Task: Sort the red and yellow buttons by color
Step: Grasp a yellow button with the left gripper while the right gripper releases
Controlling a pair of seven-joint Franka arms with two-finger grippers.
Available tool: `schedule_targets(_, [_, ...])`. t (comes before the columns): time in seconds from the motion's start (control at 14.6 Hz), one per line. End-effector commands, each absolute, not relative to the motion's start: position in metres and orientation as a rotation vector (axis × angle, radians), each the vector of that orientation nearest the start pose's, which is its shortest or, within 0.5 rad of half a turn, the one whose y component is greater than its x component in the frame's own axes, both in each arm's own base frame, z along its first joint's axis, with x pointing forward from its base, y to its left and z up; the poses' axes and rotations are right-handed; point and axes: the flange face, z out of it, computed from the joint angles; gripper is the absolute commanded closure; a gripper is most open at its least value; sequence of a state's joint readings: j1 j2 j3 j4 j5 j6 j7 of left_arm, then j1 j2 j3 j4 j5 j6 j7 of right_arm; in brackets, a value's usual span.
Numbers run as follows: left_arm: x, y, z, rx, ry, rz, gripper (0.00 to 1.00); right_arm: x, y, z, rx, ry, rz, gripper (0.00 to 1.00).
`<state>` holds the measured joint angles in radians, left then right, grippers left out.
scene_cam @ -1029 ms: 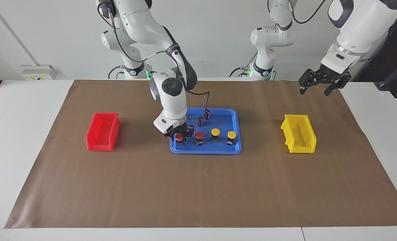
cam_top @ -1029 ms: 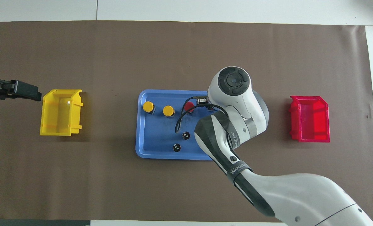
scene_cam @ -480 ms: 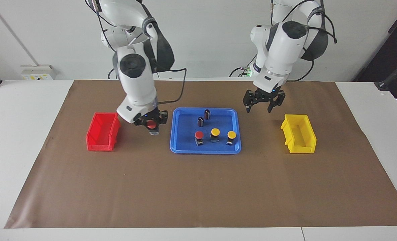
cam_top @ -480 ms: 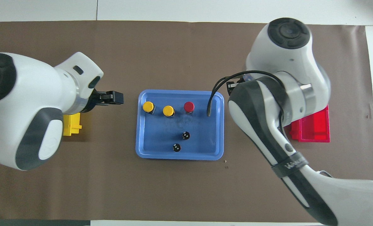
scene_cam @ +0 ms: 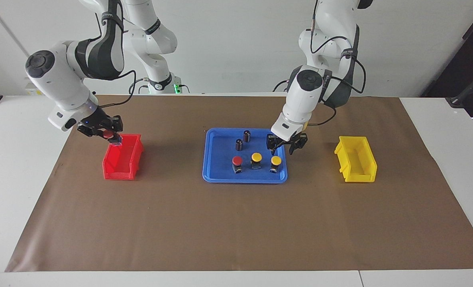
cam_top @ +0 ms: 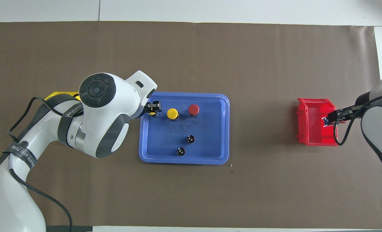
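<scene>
My right gripper (scene_cam: pixel 109 136) is shut on a red button (scene_cam: pixel 108 134) and holds it over the rim of the red bin (scene_cam: pixel 120 167); in the overhead view the gripper (cam_top: pixel 327 120) is over that bin (cam_top: pixel 310 129). A second red button (scene_cam: pixel 237 160) and two yellow buttons (scene_cam: pixel 256 157) (scene_cam: pixel 276 160) stand in a row in the blue tray (scene_cam: pixel 220 175). My left gripper (scene_cam: pixel 283 148) is open, just above the yellow button at the row's end toward the left arm. In the overhead view this gripper (cam_top: pixel 153 108) covers most of that button.
Two dark capless cylinders (scene_cam: pixel 247 136) (scene_cam: pixel 239 144) stand in the tray, nearer to the robots than the buttons. The yellow bin (scene_cam: pixel 358 159) stands toward the left arm's end of the table, on the brown mat.
My right gripper lifted a red button from the tray and carried it to the red bin. My left gripper came in from the table's end, past the yellow bin, to the tray.
</scene>
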<state>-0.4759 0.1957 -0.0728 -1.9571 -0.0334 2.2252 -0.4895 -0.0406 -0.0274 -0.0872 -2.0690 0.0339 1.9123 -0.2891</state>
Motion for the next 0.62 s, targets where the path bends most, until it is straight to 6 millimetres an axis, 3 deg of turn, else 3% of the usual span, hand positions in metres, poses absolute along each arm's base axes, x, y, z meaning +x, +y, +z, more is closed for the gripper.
schedule_targets(0.0, [0.515,-0.316,0.376,-3.197,0.043,-0.103,0.28,0.502,-0.058,0.421,-3.061,-0.301,0.111,0.98])
schedule_targets(0.27, [0.515,-0.325,0.36,-3.178,0.048,-0.117,0.28,0.492,-0.061,0.392,-3.074,-0.336,0.06,0.98])
schedule_targets(0.41, [0.517,-0.326,0.354,-3.18,0.025,-0.122,0.35,0.492,-0.063,0.383,-3.081,-0.336,0.045,0.98])
schedule_targets(0.48, [0.514,-0.331,0.349,-3.175,0.017,-0.116,0.54,0.491,-0.065,0.378,-3.083,-0.344,0.031,0.98])
schedule_targets(0.55, [0.515,-0.331,0.349,-3.167,0.012,-0.123,0.95,0.487,-0.064,0.37,-3.082,-0.353,0.029,0.98])
